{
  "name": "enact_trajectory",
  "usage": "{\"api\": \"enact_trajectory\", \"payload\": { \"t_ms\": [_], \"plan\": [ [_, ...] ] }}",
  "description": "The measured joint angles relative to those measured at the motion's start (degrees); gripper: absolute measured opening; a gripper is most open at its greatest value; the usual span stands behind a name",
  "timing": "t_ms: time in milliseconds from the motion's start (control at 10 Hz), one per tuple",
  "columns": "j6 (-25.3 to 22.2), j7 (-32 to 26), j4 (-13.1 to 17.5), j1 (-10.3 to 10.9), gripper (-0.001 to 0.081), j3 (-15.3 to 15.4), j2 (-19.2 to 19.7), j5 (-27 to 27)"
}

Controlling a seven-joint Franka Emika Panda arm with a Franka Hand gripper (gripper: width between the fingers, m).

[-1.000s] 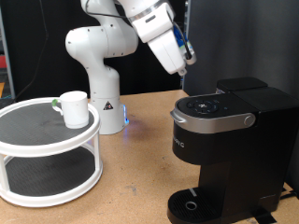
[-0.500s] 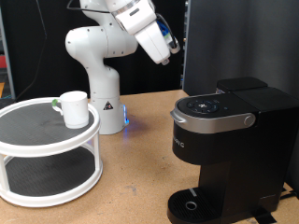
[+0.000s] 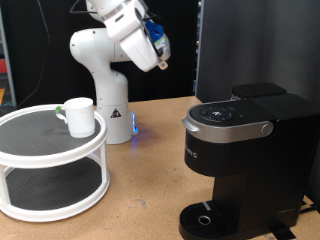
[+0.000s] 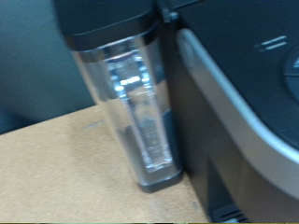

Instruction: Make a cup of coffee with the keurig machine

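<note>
The white cup (image 3: pixel 79 116) stands upright on the top shelf of a round white two-tier rack (image 3: pixel 50 150) at the exterior view's left. The black keurig machine (image 3: pixel 245 150) with silver lid trim stands at the right, its lid down. My gripper (image 3: pixel 160 58) hangs in the air at the top centre, well above and to the left of the machine, touching nothing. Nothing shows between its fingers. The wrist view shows the machine's clear water tank (image 4: pixel 140 112) and black body (image 4: pixel 243 93) close up; no fingers show there.
The robot's white base (image 3: pixel 105 90) stands behind the rack on the brown table (image 3: pixel 140 190). A dark panel (image 3: pixel 250 45) rises behind the machine. The machine's drip tray (image 3: pixel 205 218) sits low at the front.
The arm has swung up and to the exterior view's left, away from above the machine's top panel. The cup and the machine have not moved.
</note>
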Motion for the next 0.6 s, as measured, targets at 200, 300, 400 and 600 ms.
{"api": "enact_trajectory", "payload": {
  "t_ms": [200,300,400,600],
  "plan": [
    [-7.9,-5.4,0.1,-0.5,0.0007,-3.8,-2.4,-1.8],
    [-10.4,-7.5,0.2,-0.4,0.0007,-5.3,-3.5,-2.3],
    [-9.2,-6.4,-0.1,-0.5,0.0007,-5.0,-3.5,-2.2],
    [-5.7,-5.0,-1.7,-1.0,0.0007,-5.2,-4.1,0.9]
  ]
}}
